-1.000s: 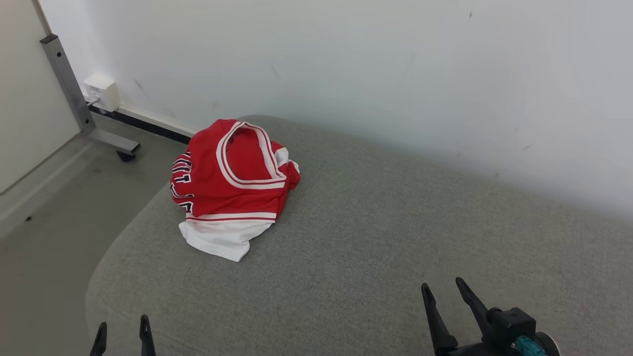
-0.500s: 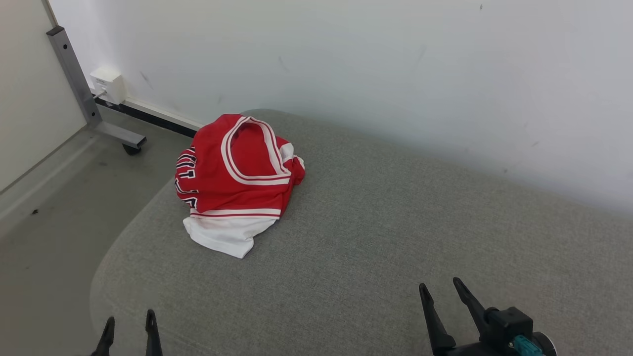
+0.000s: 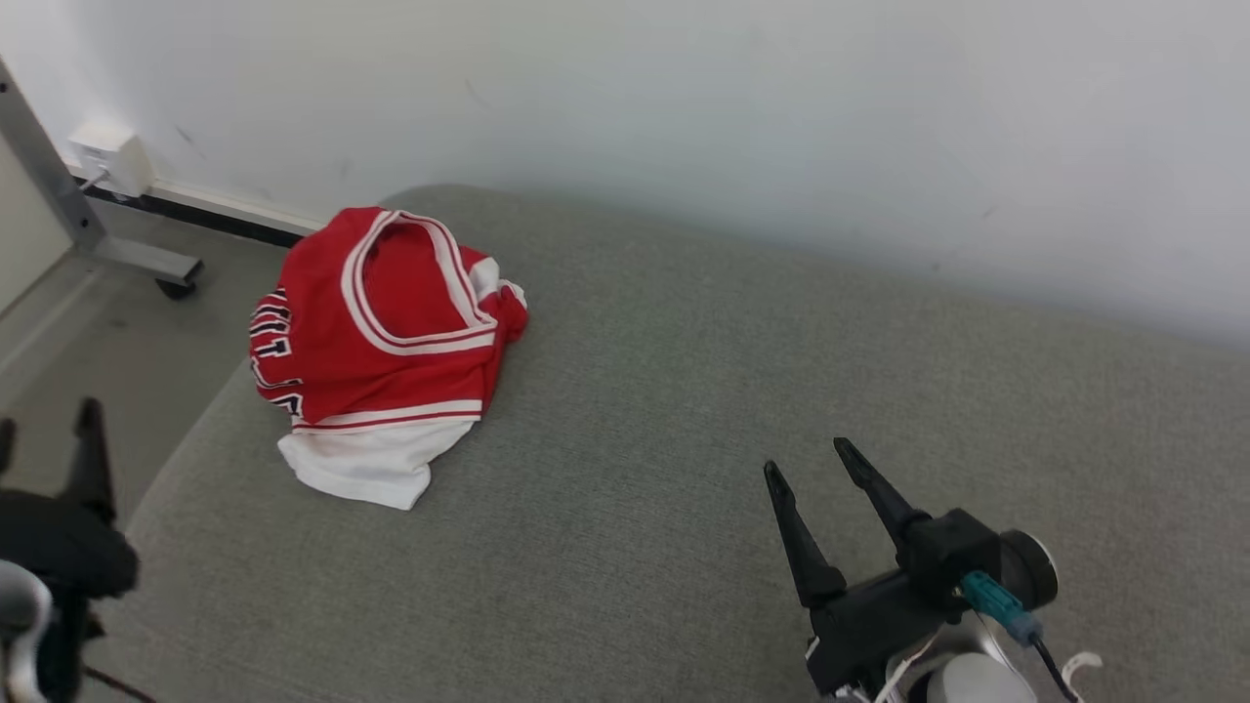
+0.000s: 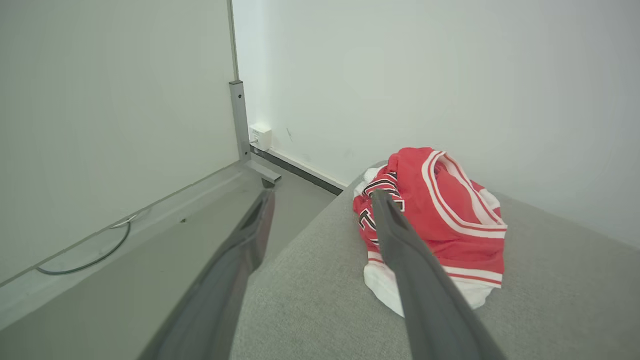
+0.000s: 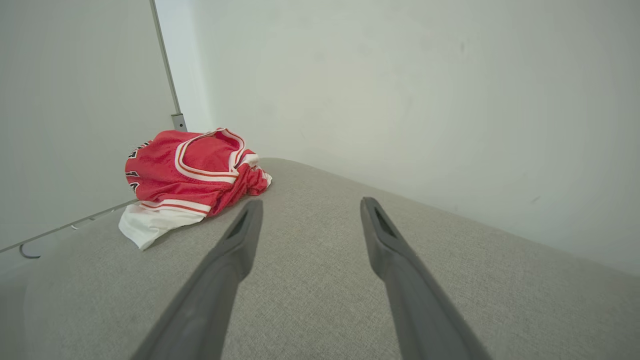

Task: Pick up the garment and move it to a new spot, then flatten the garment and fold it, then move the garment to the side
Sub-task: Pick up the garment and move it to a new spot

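The garment (image 3: 376, 332) is a red jersey with white trim and a white hem, crumpled in a heap near the far left corner of the grey cushion (image 3: 684, 371). My right gripper (image 3: 807, 457) hovers open and empty over the cushion's near right part, well clear of the jersey. My left gripper (image 3: 47, 415) is at the lower left, off the cushion's left edge and above the floor, open and empty. In the left wrist view the garment (image 4: 440, 210) lies just beyond the left gripper (image 4: 322, 195). In the right wrist view the garment (image 5: 185, 172) sits ahead and left of the right gripper (image 5: 311, 201).
A white wall (image 3: 781, 117) runs close behind the cushion. On the grey floor (image 3: 117, 351) to the left stands a metal frame leg with a caster (image 3: 117, 256), and a white socket box (image 3: 103, 156) is low on the wall. A thin cable (image 4: 85, 260) lies by the left panel.
The head camera has shifted, so the whole scene sits further left. Both grippers have come up higher in the picture, still open. The garment lies as before.
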You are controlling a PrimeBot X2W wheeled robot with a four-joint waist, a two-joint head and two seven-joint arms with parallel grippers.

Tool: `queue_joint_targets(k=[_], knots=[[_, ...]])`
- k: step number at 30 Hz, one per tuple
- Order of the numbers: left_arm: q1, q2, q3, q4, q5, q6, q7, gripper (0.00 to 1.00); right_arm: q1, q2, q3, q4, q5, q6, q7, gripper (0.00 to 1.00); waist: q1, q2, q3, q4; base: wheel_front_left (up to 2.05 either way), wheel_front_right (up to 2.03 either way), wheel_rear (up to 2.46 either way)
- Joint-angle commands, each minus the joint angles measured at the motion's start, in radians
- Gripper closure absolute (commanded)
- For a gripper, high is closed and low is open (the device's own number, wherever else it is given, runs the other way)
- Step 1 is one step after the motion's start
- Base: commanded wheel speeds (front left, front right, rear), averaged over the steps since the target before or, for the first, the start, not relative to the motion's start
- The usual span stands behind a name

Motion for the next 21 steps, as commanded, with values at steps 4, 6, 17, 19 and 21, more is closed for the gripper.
queue_joint_targets(k=[4, 6, 17, 19, 21], knots=[[-0.109, 0.066, 0.072, -0.019, -0.106, -0.006, 0.108, 0.0, -0.073, -0.003, 0.006, -0.042, -0.006, 0.001, -0.002, 0.0, -0.0001, 0.0, 0.318, -0.295, 0.0, 0.0, 0.0], [-0.141, 0.097, 0.104, -0.022, -0.154, -0.004, 0.172, 0.0, -0.098, -0.003, 0.01, -0.052, -0.002, 0.001, -0.007, 0.0, -0.0001, 0.0, 0.358, -0.331, 0.0, 0.0, 0.0], [-0.247, 0.18, 0.213, -0.006, -0.376, 0.044, 0.487, 0.0, -0.157, -0.002, 0.052, -0.045, 0.022, 0.001, -0.041, 0.0, -0.0001, 0.0, 0.471, -0.439, 0.0, 0.0, 0.0], [-0.247, 0.195, 0.211, -0.002, -0.364, 0.064, 0.51, 0.0, -0.164, -0.001, 0.056, -0.041, 0.028, 0.001, -0.048, 0.0, -0.0001, 0.0, 0.477, -0.446, 0.0, 0.0, 0.0], [-0.232, 0.224, 0.203, 0.003, -0.333, 0.085, 0.521, 0.0, -0.166, -0.001, 0.06, -0.034, 0.031, 0.001, -0.052, 0.0, -0.0001, 0.0, 0.479, -0.451, 0.0, 0.0, 0.0]])
